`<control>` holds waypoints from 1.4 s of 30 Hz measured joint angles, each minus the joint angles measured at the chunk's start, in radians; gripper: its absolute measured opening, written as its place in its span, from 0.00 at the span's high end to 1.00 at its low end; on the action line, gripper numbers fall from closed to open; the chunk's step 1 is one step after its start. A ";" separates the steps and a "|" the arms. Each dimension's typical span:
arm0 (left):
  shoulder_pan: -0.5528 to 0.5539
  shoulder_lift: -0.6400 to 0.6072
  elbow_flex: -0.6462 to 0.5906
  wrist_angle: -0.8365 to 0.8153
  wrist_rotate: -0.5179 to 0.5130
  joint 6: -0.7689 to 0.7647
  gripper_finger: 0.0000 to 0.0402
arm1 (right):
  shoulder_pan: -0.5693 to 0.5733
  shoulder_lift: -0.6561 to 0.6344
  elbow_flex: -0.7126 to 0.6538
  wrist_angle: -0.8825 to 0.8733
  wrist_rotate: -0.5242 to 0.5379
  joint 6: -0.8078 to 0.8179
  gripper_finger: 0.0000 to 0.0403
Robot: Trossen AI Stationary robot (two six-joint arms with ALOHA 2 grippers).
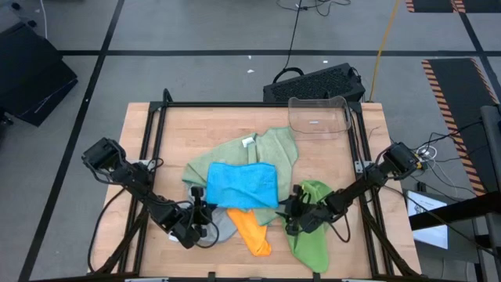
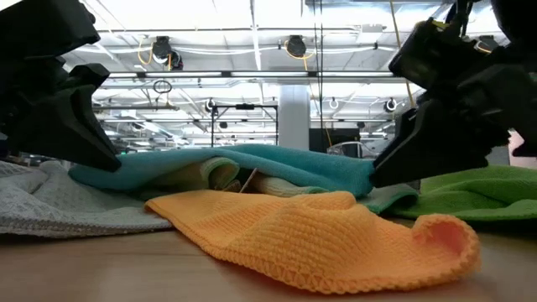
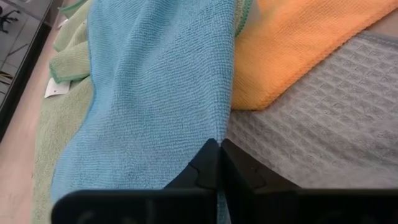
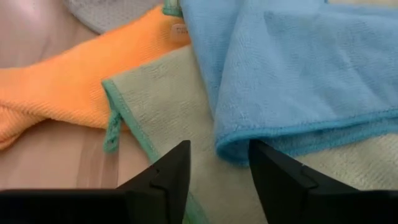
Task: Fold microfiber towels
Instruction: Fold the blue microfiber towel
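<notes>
A bright blue towel (image 1: 241, 185) lies folded on a sage green towel (image 1: 270, 150) at the table's middle. An orange towel (image 1: 252, 232) and a grey towel (image 1: 223, 228) lie at its near side, and a lime green towel (image 1: 313, 229) at its right. My left gripper (image 1: 200, 215) is shut at the blue towel's near left corner (image 3: 214, 127). My right gripper (image 1: 290, 212) is open low over the table. Its fingers (image 4: 171, 171) stand on either side of the blue towel's near right corner (image 4: 231, 151), above the sage towel (image 4: 168, 106). My left gripper's two shut fingers (image 3: 211, 163) meet on the blue towel's edge (image 3: 219, 132) at its near left corner, beside the grey towel (image 3: 323, 118). They come low, slanting from the table's near left. The fingertips hide how many layers they have. The towel is creased, its near right corner curled up.
A clear plastic bin (image 1: 318, 116) stands at the table's far right. The sage towel's white tag (image 1: 249, 142) lies at the far side of the pile. Bare wood (image 1: 164, 149) shows left of the pile and along the near edge.
</notes>
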 joint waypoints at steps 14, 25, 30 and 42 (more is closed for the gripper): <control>-0.002 -0.008 0.000 -0.047 0.064 0.016 0.97 | -0.036 -0.033 0.000 -0.038 -0.133 -0.038 0.98; -0.026 -0.129 0.000 -0.069 0.133 0.070 0.99 | -0.039 -0.100 0.000 -0.105 -0.238 0.003 0.99; -0.030 -0.139 0.000 -0.060 0.179 0.047 0.95 | -0.039 -0.102 0.001 -0.081 -0.268 0.016 0.97; -0.030 -0.139 0.000 -0.026 0.225 -0.127 0.76 | -0.031 -0.167 0.000 -0.171 -0.259 0.024 0.61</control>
